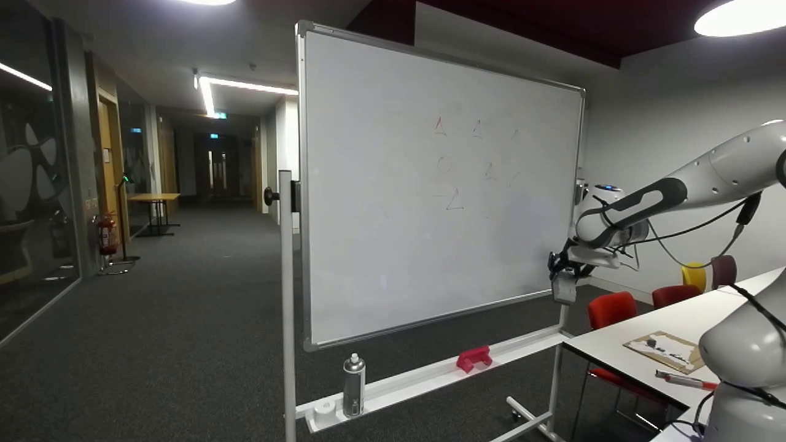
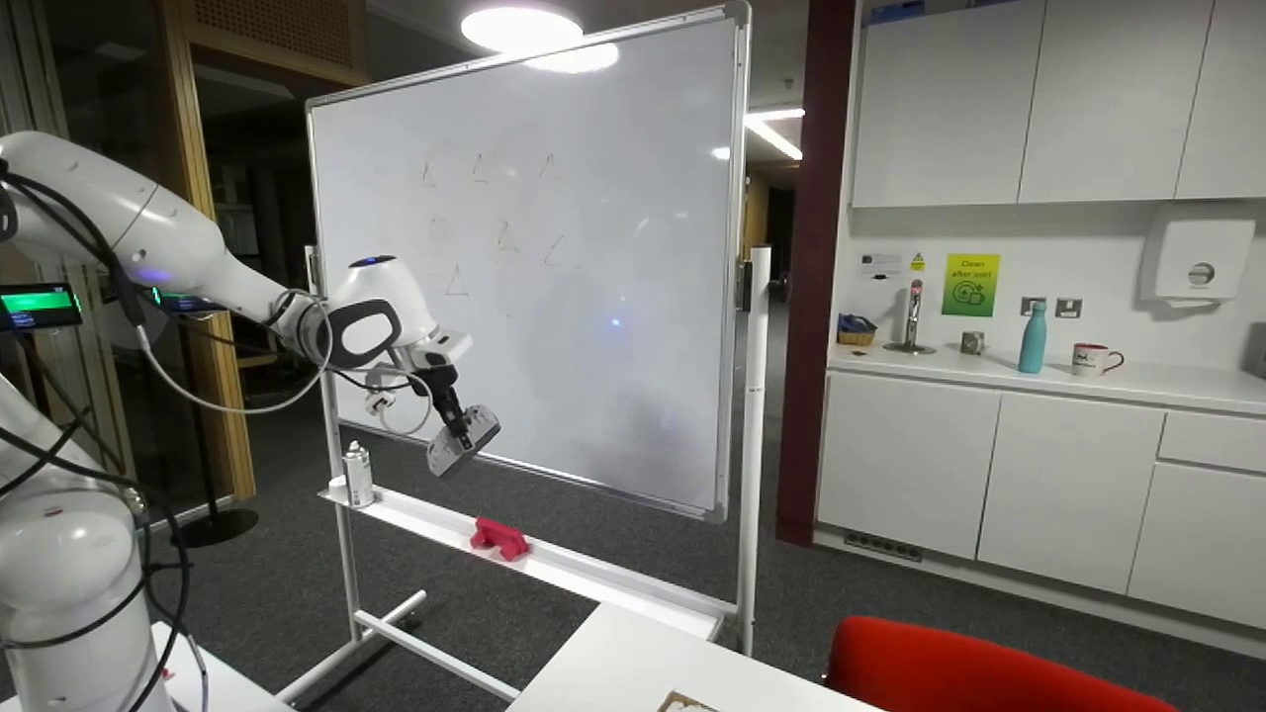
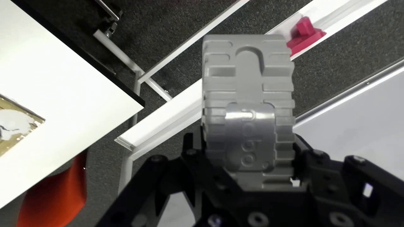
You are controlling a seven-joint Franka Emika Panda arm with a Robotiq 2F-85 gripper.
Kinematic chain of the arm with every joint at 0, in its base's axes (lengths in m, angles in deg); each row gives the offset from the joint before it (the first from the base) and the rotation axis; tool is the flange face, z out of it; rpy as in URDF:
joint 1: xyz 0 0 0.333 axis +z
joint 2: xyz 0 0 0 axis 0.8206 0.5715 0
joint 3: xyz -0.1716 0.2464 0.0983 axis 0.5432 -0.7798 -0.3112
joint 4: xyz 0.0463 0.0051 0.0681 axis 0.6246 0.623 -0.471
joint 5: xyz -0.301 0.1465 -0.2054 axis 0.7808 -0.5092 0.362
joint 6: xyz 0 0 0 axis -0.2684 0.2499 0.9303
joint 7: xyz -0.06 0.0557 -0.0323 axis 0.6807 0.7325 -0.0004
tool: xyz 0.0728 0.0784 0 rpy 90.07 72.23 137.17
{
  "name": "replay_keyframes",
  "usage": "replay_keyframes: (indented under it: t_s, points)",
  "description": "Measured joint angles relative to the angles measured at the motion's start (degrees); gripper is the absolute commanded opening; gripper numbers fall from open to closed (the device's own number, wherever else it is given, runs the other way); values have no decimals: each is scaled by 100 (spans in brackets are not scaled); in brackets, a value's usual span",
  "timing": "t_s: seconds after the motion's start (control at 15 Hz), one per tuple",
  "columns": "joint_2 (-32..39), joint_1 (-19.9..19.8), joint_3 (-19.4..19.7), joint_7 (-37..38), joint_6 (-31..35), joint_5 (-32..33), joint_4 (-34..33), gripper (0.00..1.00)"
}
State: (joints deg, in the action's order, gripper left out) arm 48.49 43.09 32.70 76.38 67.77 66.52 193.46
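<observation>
One large whiteboard stands at the centre of an exterior view, stretching towards ten o'clock. A white tabletop lies at six o'clock there, and the white robot arm extends from nine. Below the whiteboard, a white ledge runs from eight o'clock to six; a red chair sits at four. The black end effector hangs at eight. A silvery spray can stands upright on the ledge, likewise at eight. A grey eraser with raised lettering is clamped in the end effector, gripped from both sides, tilted, near the whiteboard's bottom edge at eight. A crimson holder rests on the ledge at seven. Faint triangular marks show around ten.
</observation>
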Motion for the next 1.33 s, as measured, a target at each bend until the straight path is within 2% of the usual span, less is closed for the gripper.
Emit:
replay_keyframes:
  t_s: [0.33,0.4,0.67,0.73,1.07,1.33]
  points:
    - [256,-183,731,-404,0,-526,-156,35]
    - [325,-200,774,-411,13,-532,-200,60]
    - [440,-208,492,-397,129,-460,-203,60]
    - [443,-208,464,-396,129,-460,-203,35]
    - [549,-268,451,-182,46,-460,-234,35]
    - [1119,-501,710,69,-501,-523,-806,35]
